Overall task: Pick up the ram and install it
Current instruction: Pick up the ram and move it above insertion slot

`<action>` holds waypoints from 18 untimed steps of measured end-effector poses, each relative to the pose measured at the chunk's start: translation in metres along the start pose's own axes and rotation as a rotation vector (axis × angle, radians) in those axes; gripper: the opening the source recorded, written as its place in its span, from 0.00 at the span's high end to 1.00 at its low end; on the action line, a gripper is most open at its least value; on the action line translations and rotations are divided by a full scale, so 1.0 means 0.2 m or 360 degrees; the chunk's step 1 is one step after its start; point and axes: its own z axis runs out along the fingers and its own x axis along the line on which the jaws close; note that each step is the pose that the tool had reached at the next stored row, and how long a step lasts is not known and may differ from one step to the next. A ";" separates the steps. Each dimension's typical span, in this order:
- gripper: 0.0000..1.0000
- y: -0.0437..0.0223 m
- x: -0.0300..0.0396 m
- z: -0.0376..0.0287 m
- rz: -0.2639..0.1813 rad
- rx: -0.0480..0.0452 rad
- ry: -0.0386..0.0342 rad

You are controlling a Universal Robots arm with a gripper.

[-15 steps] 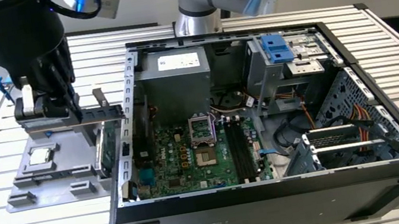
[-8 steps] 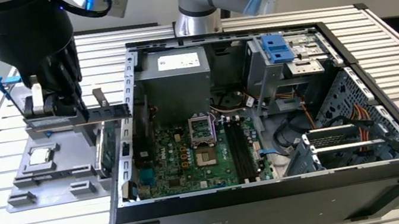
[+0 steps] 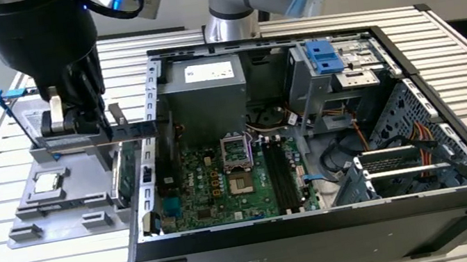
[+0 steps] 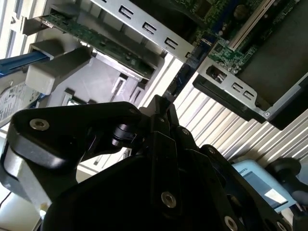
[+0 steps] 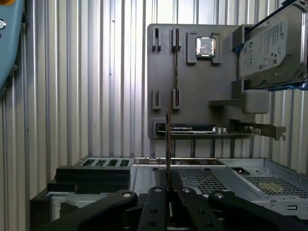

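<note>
We see the gripper (image 3: 73,125) at the exterior view's upper left, over the tray (image 3: 64,215). In the first wrist view its fingers appear closed on the ram (image 5: 168,144), held edge-on above the tray. We judge that so thin a pinch could let it tilt, so it may clip the case (image 3: 143,117) wall, or meet the slots (image 3: 283,176) askew and jam.

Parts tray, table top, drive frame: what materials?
Parts tray: probably matte grey plastic; uniform dull colour, chunky moulded clips. Table top: bare metal, likely aluminium; pale satin sheen, ribbed slats. Drive frame: seemingly blue plastic; saturated colour, thin tabs.
</note>
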 end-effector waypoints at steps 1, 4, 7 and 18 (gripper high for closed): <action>1.00 -0.006 0.000 0.000 0.0000 0.0000 0.0000; 1.00 -0.026 0.000 -0.001 0.0000 0.0000 0.0000; 1.00 -0.042 0.000 -0.001 0.0000 0.0000 0.0000; 1.00 -0.096 0.000 -0.002 0.0000 0.0000 0.0000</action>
